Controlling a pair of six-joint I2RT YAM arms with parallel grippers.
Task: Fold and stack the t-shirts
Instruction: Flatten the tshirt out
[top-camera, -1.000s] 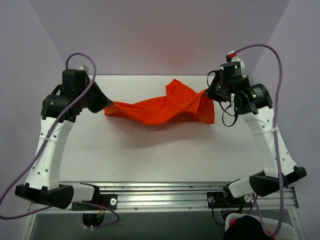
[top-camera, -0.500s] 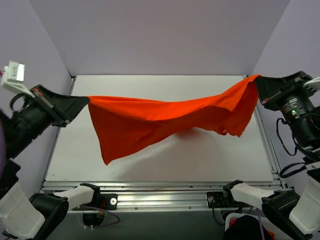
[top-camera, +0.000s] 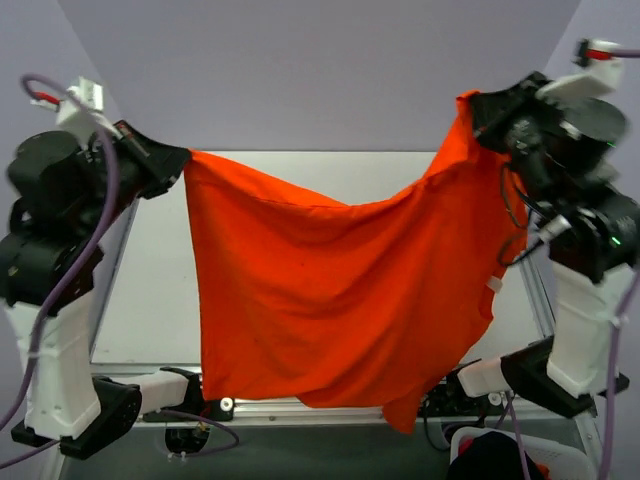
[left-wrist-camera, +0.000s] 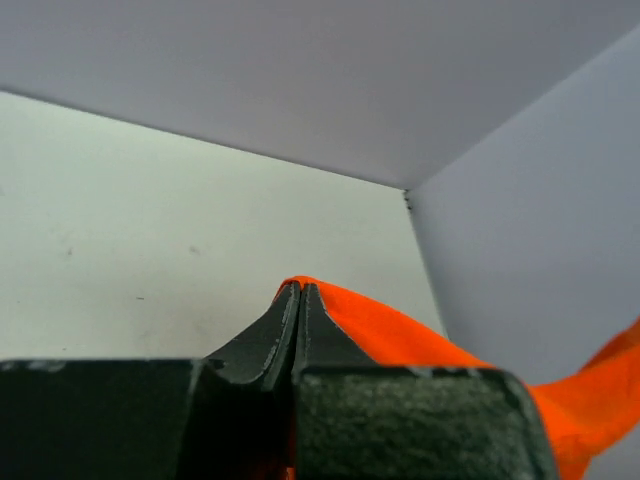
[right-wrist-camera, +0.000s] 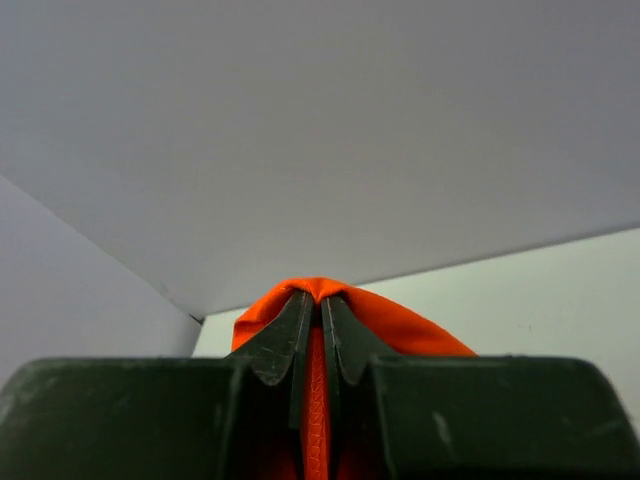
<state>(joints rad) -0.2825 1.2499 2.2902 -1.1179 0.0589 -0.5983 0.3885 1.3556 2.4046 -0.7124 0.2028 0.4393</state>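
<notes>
From my overhead feed I see a white table (top-camera: 150, 280) boxed in by plain, pale lavender panels: a back wall (top-camera: 320, 70) and a left wall (top-camera: 30, 30) slanting in from the side. On the left wrist feed the table shows a few faint specks, and two panels meet the table at a corner (left-wrist-camera: 406, 190). The light is soft and even.

A flat, matt white rectangular tabletop (top-camera: 150, 290) is bounded at the back and both sides by pale lavender walls (top-camera: 320, 70). A silver aluminium rail (top-camera: 150, 371) is fixed along its near edge. A few faint dark specks (left-wrist-camera: 193, 250) are seen on it.
</notes>
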